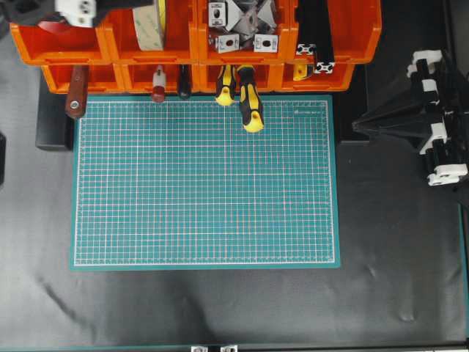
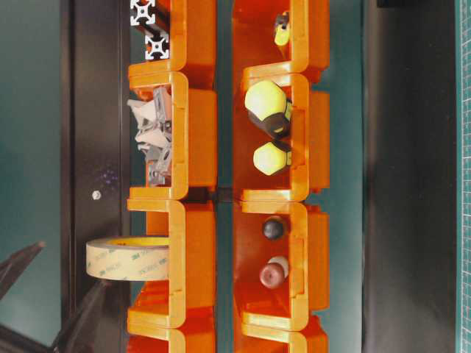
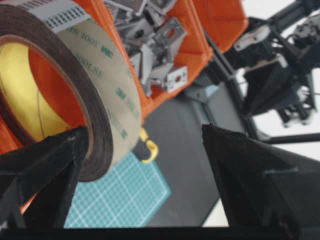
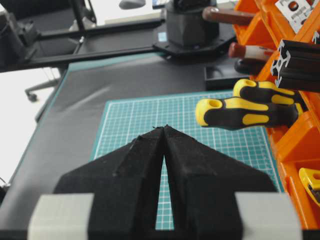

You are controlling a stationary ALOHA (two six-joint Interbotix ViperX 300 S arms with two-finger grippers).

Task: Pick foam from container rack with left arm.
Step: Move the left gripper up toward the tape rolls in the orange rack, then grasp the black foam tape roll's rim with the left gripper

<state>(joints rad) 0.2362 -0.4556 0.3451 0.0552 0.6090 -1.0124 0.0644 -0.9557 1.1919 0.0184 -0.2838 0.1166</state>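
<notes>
At the upper bins of the rack [image 1: 198, 44], your left gripper [image 3: 145, 145] stands spread wide beside the foam roll [image 3: 75, 85]; straddle its edge squarely before closing.

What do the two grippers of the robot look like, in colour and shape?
The left gripper has two matte black, wedge-shaped fingers with a rough surface. The right gripper has the same black triangular fingers, each with a pale grey rectangular tab near its base. From overhead, the right gripper shows white clips on its black body.
</notes>
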